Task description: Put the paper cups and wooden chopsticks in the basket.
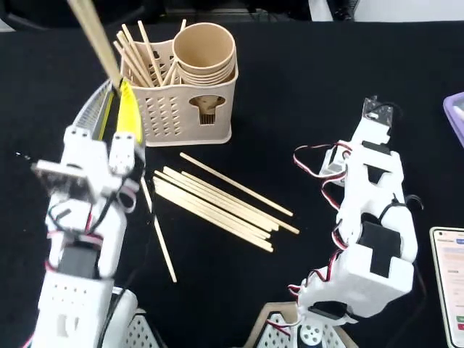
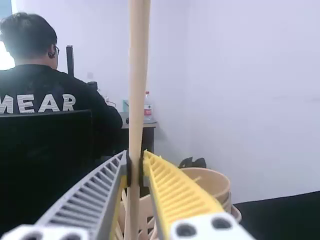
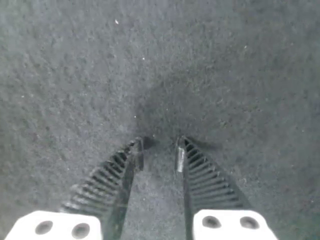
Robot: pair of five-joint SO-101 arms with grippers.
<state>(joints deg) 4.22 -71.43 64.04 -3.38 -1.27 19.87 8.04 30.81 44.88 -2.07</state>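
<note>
A beige basket (image 1: 190, 109) stands at the back left of the black table; inside are stacked paper cups (image 1: 205, 51) and several wooden chopsticks (image 1: 141, 58). My left gripper (image 1: 119, 93) is just left of the basket, shut on one chopstick (image 1: 94, 29) that sticks steeply upward. In the left wrist view that chopstick (image 2: 138, 75) is pinched in the left gripper (image 2: 134, 170), with the cups (image 2: 210, 182) behind. Several loose chopsticks (image 1: 217, 203) lie mid-table, and one more chopstick (image 1: 161, 235) lies nearer the left arm. My right gripper (image 1: 378, 112) (image 3: 157, 150) points down at bare cloth, slightly open and holding nothing.
A purple object (image 1: 455, 109) sits at the right edge. A flat device with a lit screen (image 1: 449, 283) lies at the front right. Black cloth (image 1: 304, 72) covers the table, bare between the basket and the right arm.
</note>
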